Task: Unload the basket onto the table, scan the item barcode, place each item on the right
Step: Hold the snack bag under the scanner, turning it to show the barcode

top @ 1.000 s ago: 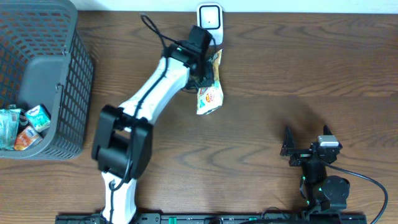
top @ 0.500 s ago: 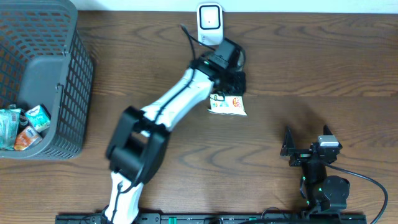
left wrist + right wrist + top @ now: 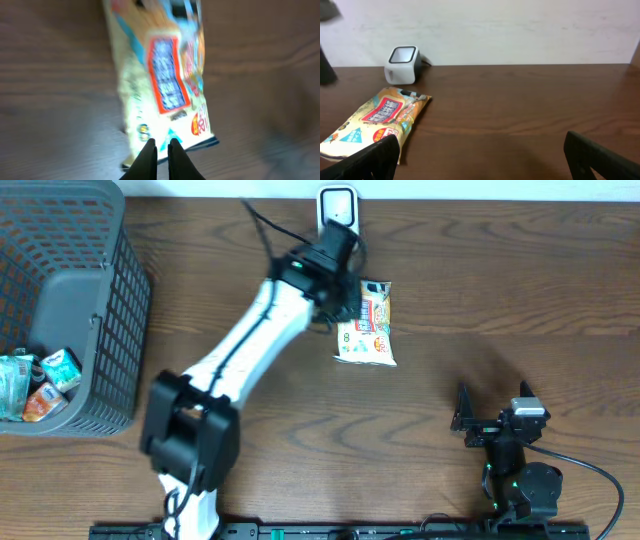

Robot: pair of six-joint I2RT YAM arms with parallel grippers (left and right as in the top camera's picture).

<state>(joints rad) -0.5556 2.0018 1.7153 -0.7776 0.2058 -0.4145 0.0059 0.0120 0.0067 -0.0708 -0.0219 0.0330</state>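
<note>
Brown wood table [image 3: 520,290] filled pretty much the whole overhead shot. Far left sat a big grey mesh basket [image 3: 95,300], with a few small colourful packs [image 3: 40,385] piled in its lower corner; couldn't read what they were.

Next biggest was the white left arm [image 3: 250,345], stretched diagonally from the near edge up toward the back of the table. Its gripper [image 3: 161,146] was pinched almost completely closed, just a sliver of a gap between the two dark fingers [image 3: 149,157], and there was nothing between them as far as I could see. In the wrist view the tips hung over one short end of the snack bag [image 3: 160,85], though that shot was blurry, so I couldn't say whether they touched it.

The bag [image 3: 368,325] itself was lying flat on the table, printed side up, just beside the left gripper and a little in front of the scanner. The right wrist view showed it [image 3: 380,122] resting on the wood with the red label facing up. I couldn't spot a barcode on the visible side.

Down in the near right corner, the right gripper [image 3: 492,405] was parked well away from everything, fingers spread wide and holding nothing.

The scanner [image 3: 338,208] was a small white box at the back edge, near the wall, with the bag close by but not touching it.
</note>
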